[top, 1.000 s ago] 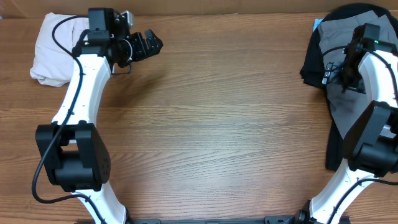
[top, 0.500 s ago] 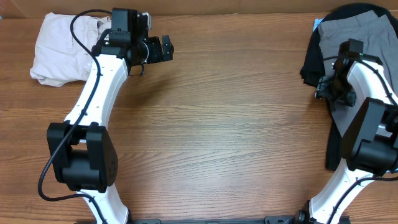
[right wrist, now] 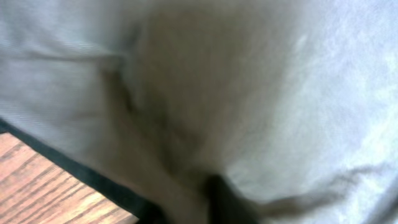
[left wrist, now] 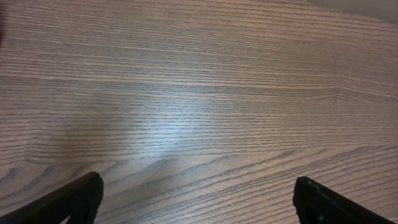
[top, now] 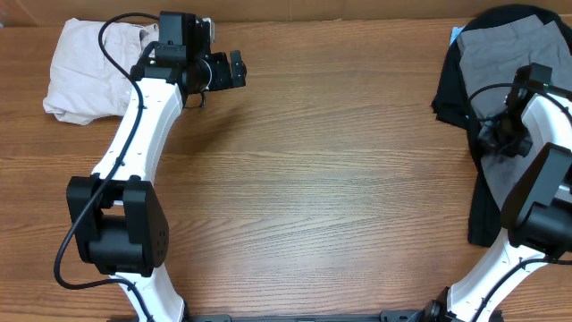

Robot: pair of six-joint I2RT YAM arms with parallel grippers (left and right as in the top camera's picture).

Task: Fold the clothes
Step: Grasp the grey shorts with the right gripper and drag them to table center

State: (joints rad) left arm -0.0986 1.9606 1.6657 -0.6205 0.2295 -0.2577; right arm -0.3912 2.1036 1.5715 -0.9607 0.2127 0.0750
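Mid-grey shorts point(top: 500, 49) lie on a black T-shirt point(top: 450, 89) at the table's far right. My right gripper point(top: 497, 136) is down on the shorts near their left edge. The right wrist view is filled by the grey shorts point(right wrist: 280, 93), whose cloth bunches into creases around the right gripper point(right wrist: 217, 200), which is shut on it. A strip of the black T-shirt point(right wrist: 81, 175) shows under the hem. A cream garment point(top: 89, 72) lies crumpled at the far left. My left gripper point(top: 237, 70) hovers open to its right, and nothing sits between the jaws of the left gripper point(left wrist: 199, 199) but bare wood.
The wooden table point(top: 322, 179) stretches between the two piles. A cardboard-coloured wall runs along the back edge point(top: 357, 9). Both arm bases stand at the near edge, left point(top: 116, 233) and right point(top: 536, 215).
The left arm turned slightly beside the cream garment, then held still. The right gripper shifted right and down onto the grey shorts and closed on the cloth.
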